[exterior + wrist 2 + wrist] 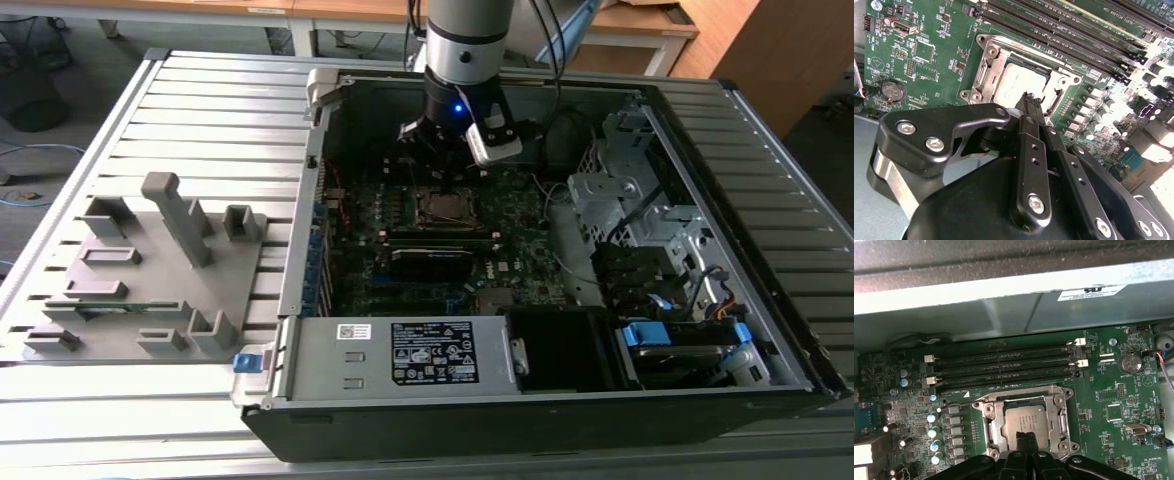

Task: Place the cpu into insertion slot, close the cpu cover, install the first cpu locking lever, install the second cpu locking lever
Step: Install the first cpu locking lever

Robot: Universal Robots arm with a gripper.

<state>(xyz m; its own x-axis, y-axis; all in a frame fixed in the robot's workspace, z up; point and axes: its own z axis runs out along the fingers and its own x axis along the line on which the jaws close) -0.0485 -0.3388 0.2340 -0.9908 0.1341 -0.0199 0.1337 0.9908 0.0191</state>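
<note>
The cpu (pixel 1026 424), a flat dull-grey square, is lying in the slot (pixel 1067 395) on the green board (pixel 1104 440), beside 4 long memory slots (pixel 1004 365). The silvery cover (pixel 1052 409) is lying flat around it, framing its face. The tool (pixel 1026 438) is hovering with fingers pressed together, holding nothing, its tips at the cpu's edge.

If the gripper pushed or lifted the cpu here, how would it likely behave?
The cpu looks thin, flat and rigid, so probably light and stiff, unlikely to roll. Its smooth metal face may be slippery. Framed by the cover, it likely won't slide sideways.
</note>
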